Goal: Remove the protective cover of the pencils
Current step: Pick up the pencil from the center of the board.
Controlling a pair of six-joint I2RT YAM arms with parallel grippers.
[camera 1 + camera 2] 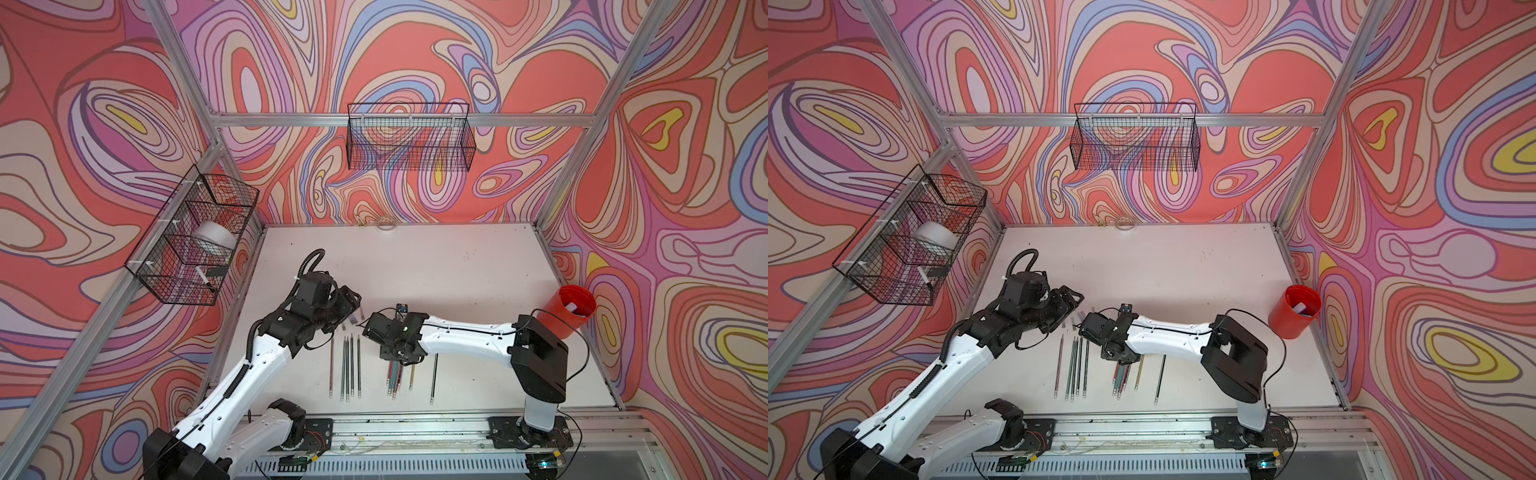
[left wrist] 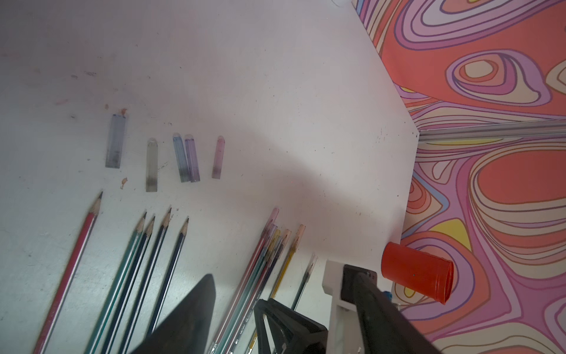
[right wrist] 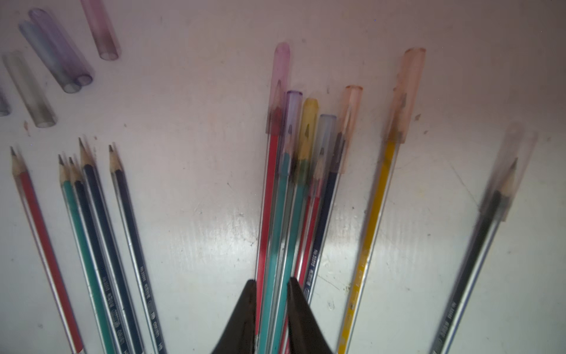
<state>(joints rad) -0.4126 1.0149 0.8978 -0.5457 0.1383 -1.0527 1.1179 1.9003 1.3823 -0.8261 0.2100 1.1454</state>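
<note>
Left gripper (image 2: 235, 289) hangs wide open and empty over the table (image 2: 275, 92). Just by it lie five loose caps (image 2: 192, 159) in a row: grey-blue, clear, blue and purple touching, then pink. Nearer the arms' bases lie five bare pencils (image 2: 76, 266): one red, then one green and three dark ones close together. Next comes a bundle of five capped pencils (image 3: 275, 214). The right gripper (image 3: 272, 280) straddles it, jaws narrow around a red and a teal one; I cannot tell whether they pinch. One yellow pencil (image 3: 372, 214) and one black pencil (image 3: 477, 245) lie apart, each capped. One red cup (image 1: 557, 320) stands far right.
</note>
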